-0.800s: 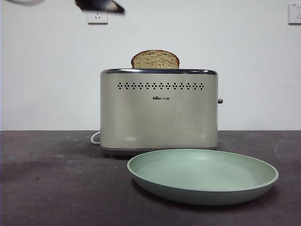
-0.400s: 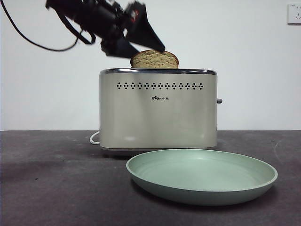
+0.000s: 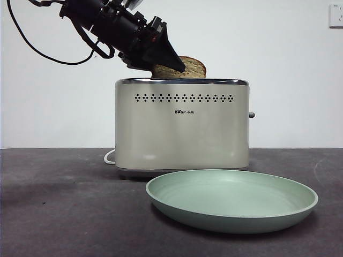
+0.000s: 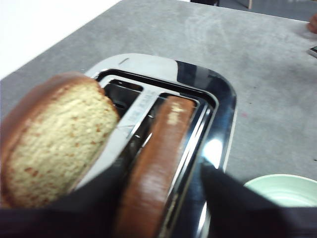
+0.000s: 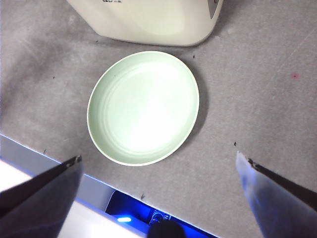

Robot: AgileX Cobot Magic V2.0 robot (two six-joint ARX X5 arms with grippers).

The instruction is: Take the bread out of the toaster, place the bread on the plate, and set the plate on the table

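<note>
Reaching in from high on the left with the left gripper, black jaws angled down onto the chrome top of the toaster. Straddling the bread now: one jaw down in the gap between the two slices, the other out over the shiny rim on the plate side. Spread apart, not clamped; hard against the crust on the inner side, by the look of it, with a sliver of daylight on the outer. Hard to call the contact, with the close view so blurred.

Standing in its slot, that bread, edge-on to the wrist camera, dark brown crust poking above the rim. From the front, just its domed top on show above the toaster, left part covered by a jaw. Sitting beside it in the other slot, a second slice, speckled tan face turned towards the bread.

Hovering high over the table with the right gripper, jaws flung wide, holding nothing. Looking straight down on the plate: pale green, bare, flat on the dark grey surface just in front of the toaster, close to it but not touching. Trailing out from behind the toaster's left lower corner, a white cord. Up on the wall at the top right corner, a socket.
</note>
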